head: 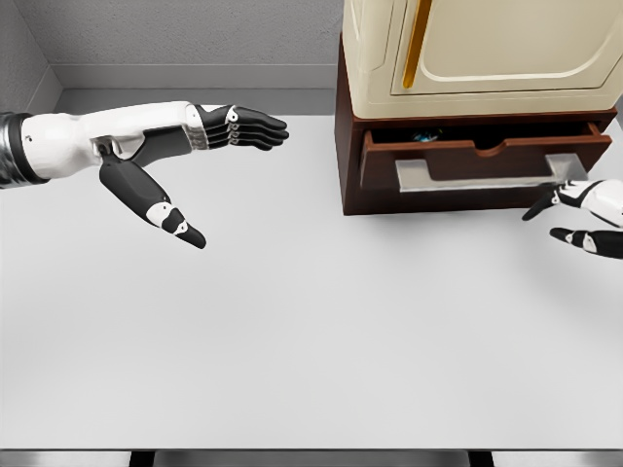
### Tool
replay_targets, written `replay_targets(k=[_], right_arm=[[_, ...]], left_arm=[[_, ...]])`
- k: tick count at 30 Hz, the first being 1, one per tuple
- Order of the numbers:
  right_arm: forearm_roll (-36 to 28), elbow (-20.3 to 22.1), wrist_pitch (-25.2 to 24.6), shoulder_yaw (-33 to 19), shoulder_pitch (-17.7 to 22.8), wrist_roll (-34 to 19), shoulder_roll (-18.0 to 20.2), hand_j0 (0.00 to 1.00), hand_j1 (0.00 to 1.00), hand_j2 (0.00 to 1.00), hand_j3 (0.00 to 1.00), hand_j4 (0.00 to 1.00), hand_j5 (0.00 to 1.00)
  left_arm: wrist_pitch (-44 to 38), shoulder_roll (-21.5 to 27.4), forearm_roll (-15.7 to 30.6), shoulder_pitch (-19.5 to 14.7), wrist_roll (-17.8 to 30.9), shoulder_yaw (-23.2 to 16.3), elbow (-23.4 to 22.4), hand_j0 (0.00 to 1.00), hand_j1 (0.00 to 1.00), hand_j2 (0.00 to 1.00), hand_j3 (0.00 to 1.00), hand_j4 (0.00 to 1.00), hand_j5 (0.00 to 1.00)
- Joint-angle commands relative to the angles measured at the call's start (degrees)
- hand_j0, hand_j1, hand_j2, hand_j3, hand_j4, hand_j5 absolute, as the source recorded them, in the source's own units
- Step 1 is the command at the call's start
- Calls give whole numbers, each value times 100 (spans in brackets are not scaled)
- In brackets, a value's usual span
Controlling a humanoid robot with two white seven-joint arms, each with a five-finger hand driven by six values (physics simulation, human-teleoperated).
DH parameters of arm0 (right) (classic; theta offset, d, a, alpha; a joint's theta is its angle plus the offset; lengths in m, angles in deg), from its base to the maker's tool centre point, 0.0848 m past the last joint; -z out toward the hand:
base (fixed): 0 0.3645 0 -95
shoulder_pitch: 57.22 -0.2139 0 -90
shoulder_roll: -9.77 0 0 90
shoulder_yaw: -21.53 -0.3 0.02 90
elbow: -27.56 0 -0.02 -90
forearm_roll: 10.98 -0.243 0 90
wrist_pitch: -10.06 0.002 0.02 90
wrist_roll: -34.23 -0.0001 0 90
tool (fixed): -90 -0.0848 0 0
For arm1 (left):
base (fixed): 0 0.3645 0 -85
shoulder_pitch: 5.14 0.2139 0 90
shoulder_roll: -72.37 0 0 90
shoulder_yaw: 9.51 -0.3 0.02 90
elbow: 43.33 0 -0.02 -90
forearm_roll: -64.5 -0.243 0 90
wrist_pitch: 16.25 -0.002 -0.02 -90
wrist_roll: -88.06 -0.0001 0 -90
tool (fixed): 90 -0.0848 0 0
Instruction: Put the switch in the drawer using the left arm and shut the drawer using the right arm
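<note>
**Drawer ajar, both hands empty**

The white table fills the lower frame. At the upper left, the left hand hovers above it, fingers stretched flat and thumb dropped down, holding nothing. At the right edge, the right hand shows loosely spread fingers, one fingertip near the grey handle of the brown drawer. The drawer stands slightly pulled out beneath a cream cabinet. A small dark bluish object, probably the switch, peeks from inside the drawer.
</note>
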Motion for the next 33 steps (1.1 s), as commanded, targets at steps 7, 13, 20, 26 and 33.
replay_targets(k=[7,13,20,26,33], right_arm=[[92,-183,-7,73,-211,9,-141,60,60,60,60,60,60],[162,-288,-7,144,-369,9,-264,60,60,60,60,60,60],[171,-402,-7,152,-466,9,-317,60,60,60,60,60,60],[311,-534,-7,275,-624,9,-449,60,60,60,60,60,60],[320,-622,-7,293,-809,9,-484,60,60,60,60,60,60]], left_arm=[[-6,2,41,0,-1,16,1,100,100,100,100,100,100],[-6,2,41,0,-1,16,1,100,100,100,100,100,100],[-6,2,41,0,-1,16,-8,100,100,100,100,100,100],[-6,2,41,0,-1,16,-8,100,100,100,100,100,100],[-6,2,49,0,-1,16,-8,100,100,100,100,100,100]])
